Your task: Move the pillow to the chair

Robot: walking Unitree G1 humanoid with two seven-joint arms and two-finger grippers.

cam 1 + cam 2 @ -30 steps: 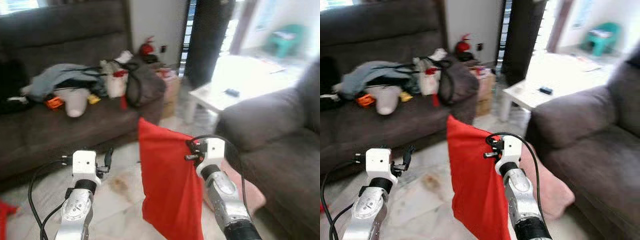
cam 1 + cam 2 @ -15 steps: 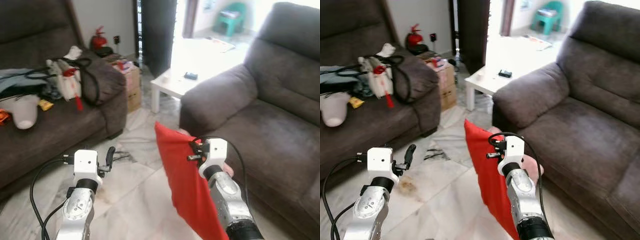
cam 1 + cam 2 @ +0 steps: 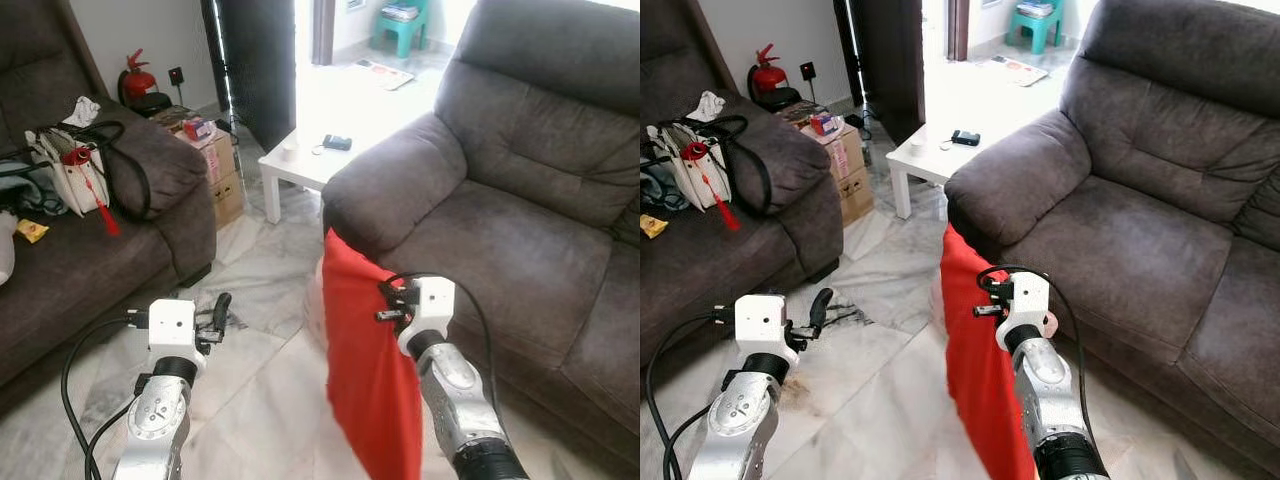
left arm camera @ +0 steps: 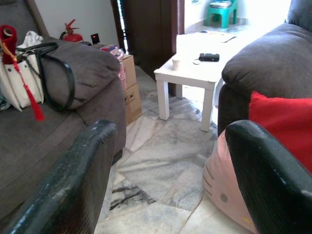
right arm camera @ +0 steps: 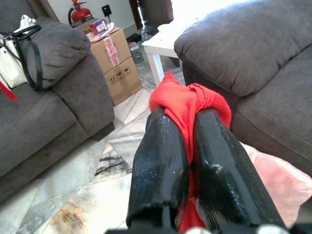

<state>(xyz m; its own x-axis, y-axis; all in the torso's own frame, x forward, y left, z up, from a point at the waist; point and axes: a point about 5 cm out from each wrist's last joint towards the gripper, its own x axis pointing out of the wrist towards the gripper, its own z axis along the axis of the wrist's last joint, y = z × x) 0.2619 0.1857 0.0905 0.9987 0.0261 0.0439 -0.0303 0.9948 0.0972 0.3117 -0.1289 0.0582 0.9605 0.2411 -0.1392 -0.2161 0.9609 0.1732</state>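
Observation:
A red pillow (image 3: 365, 380) hangs limp in front of me, its top corner pinched in my right gripper (image 5: 187, 117), which is shut on the fabric. The dark grey upholstered chair (image 3: 500, 240) stands just beyond and to the right of it, with a wide seat and a fat armrest (image 3: 1010, 185). The pillow hangs over the floor next to the chair's front corner. My left gripper (image 3: 218, 310) is held at the lower left, open with nothing between its fingers (image 4: 73, 185).
A pink cushion (image 4: 224, 190) lies on the marble floor at the chair's foot. A low white table (image 3: 300, 160) stands beyond the armrest. To the left are cardboard boxes (image 3: 225, 170) and another sofa (image 3: 60, 260) bearing a white bag (image 3: 75, 170).
The camera has swung to the right: the left sofa has slid out to the side and the chair now faces me. The red pillow stays in my right gripper.

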